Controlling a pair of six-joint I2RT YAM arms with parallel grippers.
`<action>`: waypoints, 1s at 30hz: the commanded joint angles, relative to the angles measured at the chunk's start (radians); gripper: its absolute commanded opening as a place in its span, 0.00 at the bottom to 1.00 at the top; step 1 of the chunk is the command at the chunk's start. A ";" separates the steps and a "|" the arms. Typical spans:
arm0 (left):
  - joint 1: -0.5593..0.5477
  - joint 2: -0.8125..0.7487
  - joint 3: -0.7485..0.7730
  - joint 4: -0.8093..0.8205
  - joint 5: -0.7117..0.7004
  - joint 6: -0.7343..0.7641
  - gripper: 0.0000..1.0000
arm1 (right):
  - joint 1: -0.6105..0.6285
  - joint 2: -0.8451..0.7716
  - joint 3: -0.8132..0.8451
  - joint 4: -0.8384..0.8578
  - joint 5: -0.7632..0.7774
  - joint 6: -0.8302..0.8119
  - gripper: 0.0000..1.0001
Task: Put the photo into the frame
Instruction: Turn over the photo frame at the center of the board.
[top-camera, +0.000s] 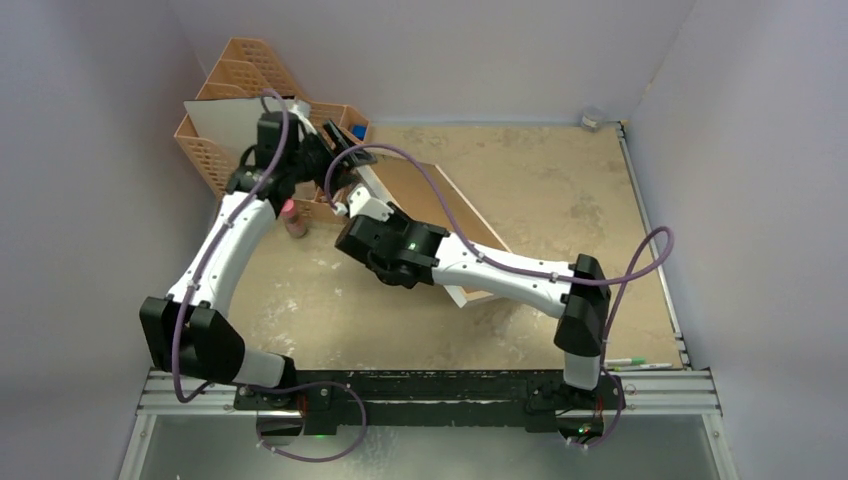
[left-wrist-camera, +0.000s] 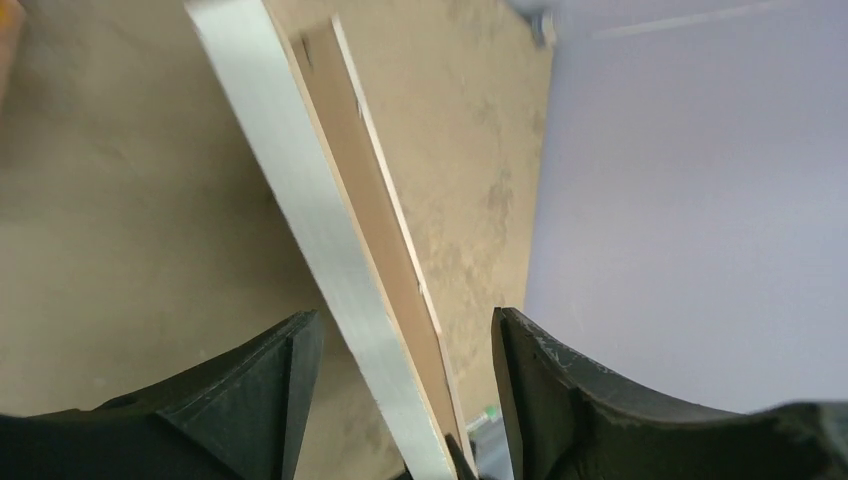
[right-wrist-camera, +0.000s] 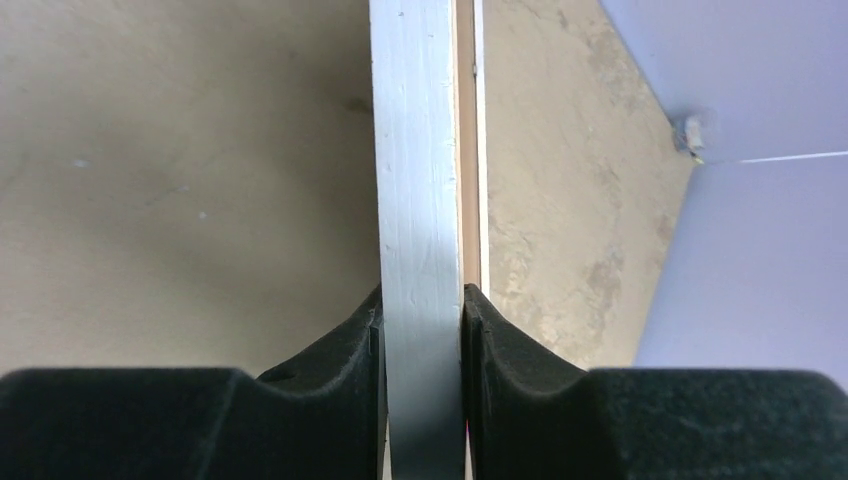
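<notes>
Frame (top-camera: 415, 195) is standing tilted on the surface (top-camera: 560, 200), left of centre. One long edge is resting down and the brown rear face is leaning toward the right side of the surface. Its far end is sitting close to the peach lattice organiser (top-camera: 215, 160) at the far left.

Right gripper (right-wrist-camera: 422, 300): jaws are pinching the frame's raised edge. In the right wrist view both dark pads are pressing flat against the white strip, one on each side. A thin light-wood line is running along the strip's right side.

Left gripper (left-wrist-camera: 405, 320): jaws are standing spread, straddling the same raised edge nearer the organiser. In the left wrist view the white strip and the brown strip beside it are passing diagonally between the fingers. A gap is showing on both sides, so neither finger is touching.

Both arms are reaching in from the near edge and converging at the frame's far end.

A large white sheet (top-camera: 235, 115) is leaning upright in the organiser; I cannot tell whether this is the photo's blank side. A small pinkish object (top-camera: 294, 218) is sitting on the surface just below the organiser. Pens (top-camera: 640, 363) are lying at the near right edge.
</notes>
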 joint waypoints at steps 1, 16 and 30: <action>0.080 -0.036 0.224 -0.206 -0.196 0.228 0.66 | -0.049 -0.130 0.091 0.144 -0.121 -0.052 0.08; 0.160 -0.098 0.330 -0.262 -0.377 0.328 0.71 | -0.242 -0.175 0.305 0.139 -0.444 -0.041 0.07; 0.160 -0.104 0.125 -0.161 -0.206 0.267 0.71 | -0.627 -0.365 -0.008 0.412 -0.963 0.156 0.07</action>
